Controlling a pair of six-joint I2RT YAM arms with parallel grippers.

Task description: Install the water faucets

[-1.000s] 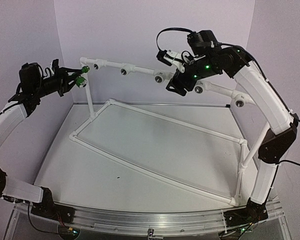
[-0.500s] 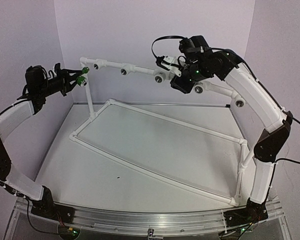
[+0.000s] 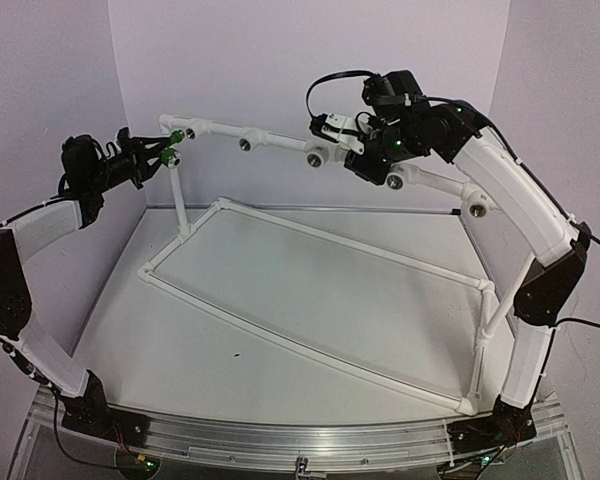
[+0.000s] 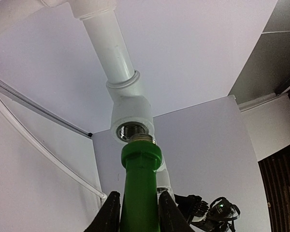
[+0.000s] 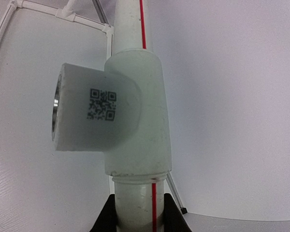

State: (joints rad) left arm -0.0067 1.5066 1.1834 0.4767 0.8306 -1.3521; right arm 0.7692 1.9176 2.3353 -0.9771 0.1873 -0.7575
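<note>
Left gripper (image 4: 139, 215): fingers closed around the green body of the faucet (image 4: 140, 179).
Faucet: points up in the left wrist view, silver threaded end right at the socket mouth of a tee (image 4: 131, 111); contact unclear.
Right gripper (image 5: 139, 212): clamped on the white pipe (image 5: 131, 26), just below the QR tee (image 5: 128, 121).

faucet (image 4: 140, 193): glossy green plastic, metal thread; pipe (image 5: 131, 203), tee fitting (image 5: 130, 113): matt white plastic
</note>
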